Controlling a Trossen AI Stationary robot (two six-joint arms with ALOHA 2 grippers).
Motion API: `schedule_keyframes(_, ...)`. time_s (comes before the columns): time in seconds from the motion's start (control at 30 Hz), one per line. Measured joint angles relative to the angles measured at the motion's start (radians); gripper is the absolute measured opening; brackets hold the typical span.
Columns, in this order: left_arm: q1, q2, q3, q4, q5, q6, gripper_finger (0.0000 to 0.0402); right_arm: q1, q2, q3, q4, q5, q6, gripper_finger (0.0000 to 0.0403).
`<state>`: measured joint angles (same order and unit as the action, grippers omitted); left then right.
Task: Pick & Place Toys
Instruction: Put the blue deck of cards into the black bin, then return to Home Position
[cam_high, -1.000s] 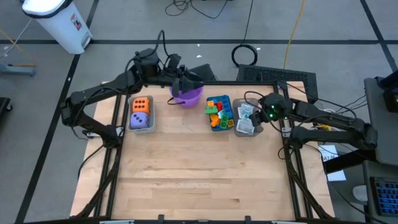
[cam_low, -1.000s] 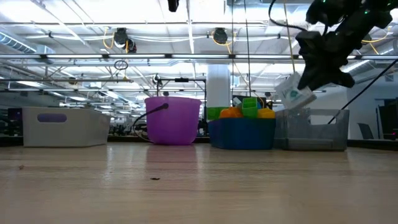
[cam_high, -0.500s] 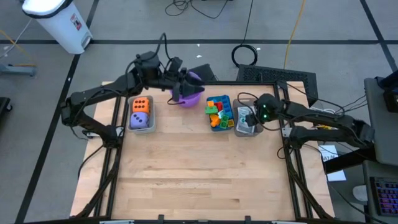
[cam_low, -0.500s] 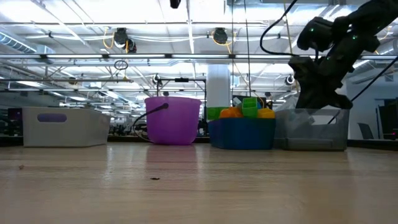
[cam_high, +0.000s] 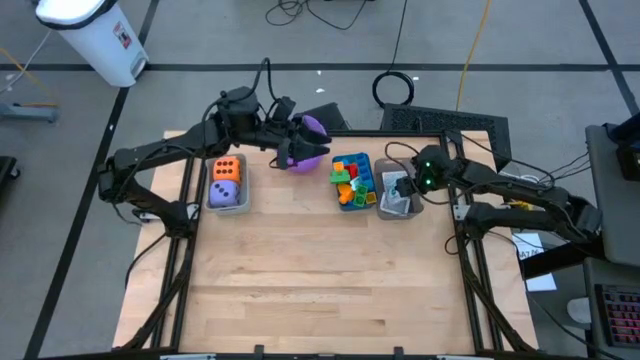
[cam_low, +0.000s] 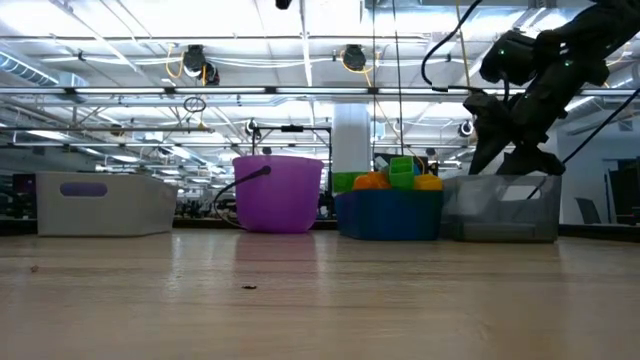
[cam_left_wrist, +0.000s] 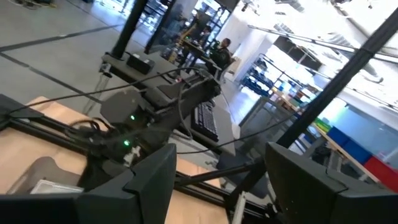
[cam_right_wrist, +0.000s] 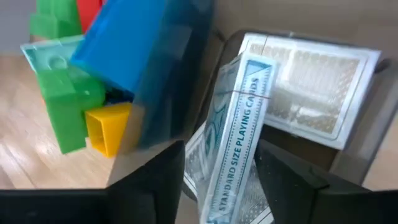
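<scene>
Over the clear bin (cam_high: 398, 205), the right gripper (cam_right_wrist: 217, 168) stands open astride a banded playing-card deck (cam_right_wrist: 239, 124), likely light, stiff and slick, best pinched across its flat faces.

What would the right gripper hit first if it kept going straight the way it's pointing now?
Most likely the pack of playing cards standing in the clear bin: the right gripper points down into that bin, fingers open on either side of the pack.
</scene>
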<state>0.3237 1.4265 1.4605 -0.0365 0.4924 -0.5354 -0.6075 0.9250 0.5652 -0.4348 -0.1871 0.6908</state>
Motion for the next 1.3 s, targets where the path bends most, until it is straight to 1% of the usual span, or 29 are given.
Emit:
schedule_keyframes(0.1, 0.000, -0.001, 0.000, -0.001, 0.034, -0.001, 0.0253, -0.015, -0.038, 0.000, 0.001, 0.000, -0.006, 0.0200)
schedule_keyframes(0.2, 0.014, -0.022, 0.000, -0.046, 0.058, 0.002, 0.0253, -0.028, -0.093, 0.000, -0.003, -0.001, -0.022, 0.0203)
schedule_keyframes(0.33, 0.036, -0.073, 0.000, -0.168, 0.058, 0.043, 0.0253, -0.047, -0.172, 0.000, -0.015, 0.000, -0.022, 0.0198)
schedule_keyframes(0.47, 0.047, -0.130, 0.000, -0.293, 0.053, 0.129, 0.0253, -0.053, -0.255, 0.000, -0.001, -0.001, -0.022, 0.0192)
schedule_keyframes(0.57, 0.052, -0.196, 0.000, -0.372, -0.002, 0.170, 0.0253, -0.053, -0.327, 0.000, 0.021, 0.000, -0.024, 0.0189)
schedule_keyframes(0.63, 0.051, -0.248, -0.002, -0.407, -0.070, 0.191, 0.0253, -0.053, -0.377, 0.000, 0.034, 0.004, -0.038, 0.0187)
schedule_keyframes(0.7, 0.040, -0.308, -0.028, -0.410, -0.152, 0.207, 0.0253, -0.053, -0.433, -0.001, 0.041, 0.007, -0.066, 0.0187)
schedule_keyframes(0.8, 0.012, -0.416, -0.112, -0.371, -0.275, 0.211, 0.0253, -0.050, -0.516, -0.001, 0.074, 0.054, -0.086, 0.0187)
schedule_keyframes(0.93, -0.025, -0.573, -0.295, -0.257, -0.401, 0.175, 0.0253, -0.009, -0.607, -0.001, 0.149, 0.157, -0.138, 0.0186)
schedule_keyframes(1.0, -0.041, -0.641, -0.395, -0.190, -0.458, 0.148, 0.0253, 0.026, -0.628, -0.001, 0.185, 0.198, -0.175, 0.0186)
schedule_keyframes(1.1, -0.060, -0.722, -0.541, -0.073, -0.532, 0.116, 0.0253, 0.098, -0.618, -0.002, 0.206, 0.258, -0.213, 0.0186)
schedule_keyframes(1.17, -0.066, -0.761, -0.629, 0.020, -0.565, 0.101, 0.0253, 0.157, -0.597, -0.029, 0.267, 0.298, -0.226, 0.0186)
schedule_keyframes(1.23, -0.068, -0.790, -0.701, 0.087, -0.594, 0.092, 0.0253, 0.223, -0.575, -0.089, 0.377, 0.363, -0.228, 0.0186)
schedule_keyframes(1.3, -0.068, -0.808, -0.756, 0.134, -0.608, 0.088, 0.0253, 0.293, -0.551, -0.168, 0.538, 0.452, -0.232, 0.0186)
